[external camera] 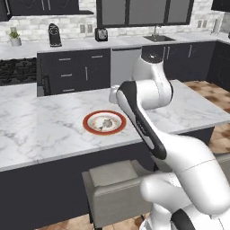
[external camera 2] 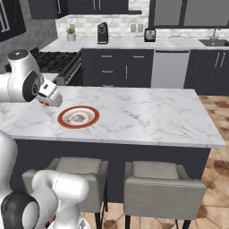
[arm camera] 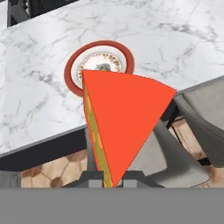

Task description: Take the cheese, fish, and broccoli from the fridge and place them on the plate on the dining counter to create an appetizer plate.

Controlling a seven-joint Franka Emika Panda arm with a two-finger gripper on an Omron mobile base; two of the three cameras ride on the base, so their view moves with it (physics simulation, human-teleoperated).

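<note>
In the hand view a large orange-red cheese wedge with a yellow side stands between my fingertips, and my gripper is shut on it. It hangs above the near edge of the white marble dining counter, short of the red-rimmed plate. On the plate lies a small grey fish, with its grey tip peeking over the wedge. From the right base, my gripper hovers left of the plate with a bit of cheese under it. The broccoli and the fridge are out of view.
Grey chairs stand along the counter's near side, one just below the plate. Behind the counter run dark cabinets, a stove and a back worktop with a coffee machine. Bare marble stretches right of the plate.
</note>
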